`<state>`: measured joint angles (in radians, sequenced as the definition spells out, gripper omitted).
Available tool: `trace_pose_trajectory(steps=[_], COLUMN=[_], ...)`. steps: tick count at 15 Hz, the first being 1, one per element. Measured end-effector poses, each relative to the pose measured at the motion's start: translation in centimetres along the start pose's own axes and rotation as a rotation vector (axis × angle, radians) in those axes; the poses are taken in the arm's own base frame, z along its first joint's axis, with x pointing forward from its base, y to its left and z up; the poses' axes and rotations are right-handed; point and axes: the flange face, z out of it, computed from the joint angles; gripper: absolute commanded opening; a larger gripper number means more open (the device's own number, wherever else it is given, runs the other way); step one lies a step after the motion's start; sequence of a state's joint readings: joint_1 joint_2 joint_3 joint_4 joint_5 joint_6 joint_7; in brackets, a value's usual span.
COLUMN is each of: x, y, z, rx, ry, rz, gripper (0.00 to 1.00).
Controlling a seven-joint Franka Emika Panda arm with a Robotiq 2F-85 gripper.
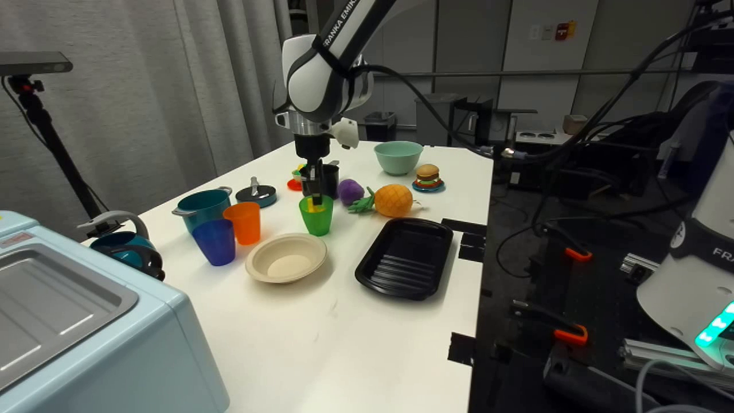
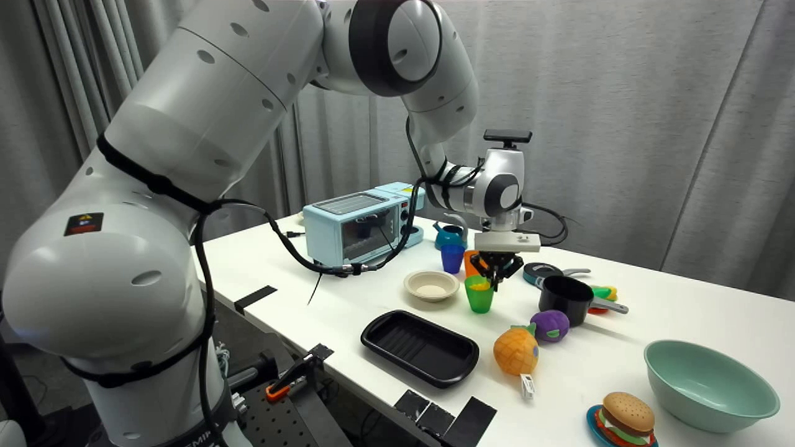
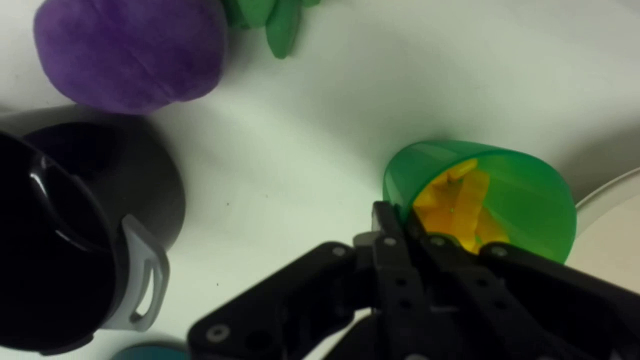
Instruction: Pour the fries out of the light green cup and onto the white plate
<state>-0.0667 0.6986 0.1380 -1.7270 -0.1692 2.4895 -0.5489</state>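
Grey fabric curtains (image 1: 132,86) line the left of a white tabletop (image 1: 355,344) in an exterior view, grey wall panels (image 1: 470,34) the far right. A round cream-white plate (image 1: 287,267) lies near and left of an upright light green plastic cup (image 1: 321,222) holding yellow-orange toy fries (image 3: 471,205); a black gripper (image 3: 401,217), fingers drawn together, pinches the cup's rim.

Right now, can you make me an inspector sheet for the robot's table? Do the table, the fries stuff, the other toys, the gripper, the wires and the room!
Surface: white table, black tape on its edge.
Job's things: fries inside the light green cup; white plate beside it.
Spilled fries: nothing seen.
Clutter: black tray, blue cup, orange cup, plush pineapple, green bowl and more.
Gripper: looks closed on the cup's wall.
Cables: black cable hanging in loops along the robot arm.
Surroundings: grey curtain, mounted camera.
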Motion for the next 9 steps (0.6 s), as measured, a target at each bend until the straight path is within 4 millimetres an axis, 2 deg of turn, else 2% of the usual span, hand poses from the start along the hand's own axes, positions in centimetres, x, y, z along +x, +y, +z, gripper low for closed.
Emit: trace_pose_trajectory(steps=[9], x=[0.07], y=[0.08], z=[-0.03], rx=[-0.006], ry=[0.009], rz=[-0.097], gripper=[0.04])
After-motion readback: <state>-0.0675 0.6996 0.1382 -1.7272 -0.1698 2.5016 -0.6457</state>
